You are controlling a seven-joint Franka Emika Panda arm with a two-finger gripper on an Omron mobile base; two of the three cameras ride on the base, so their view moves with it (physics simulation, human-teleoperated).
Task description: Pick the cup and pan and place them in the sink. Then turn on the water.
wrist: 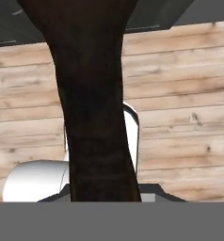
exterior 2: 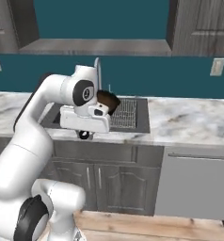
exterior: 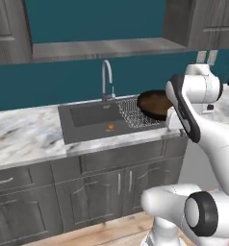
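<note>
My hand grips the pan by its handle, tilted in the air over the drying rack beside the sink. I should carry it left, level, and lower gently into the basin.

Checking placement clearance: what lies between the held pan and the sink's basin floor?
In the left base view, the pan hangs tilted over the sink's ribbed draining section; between it and the basin lies nothing but that ribbing.
</note>
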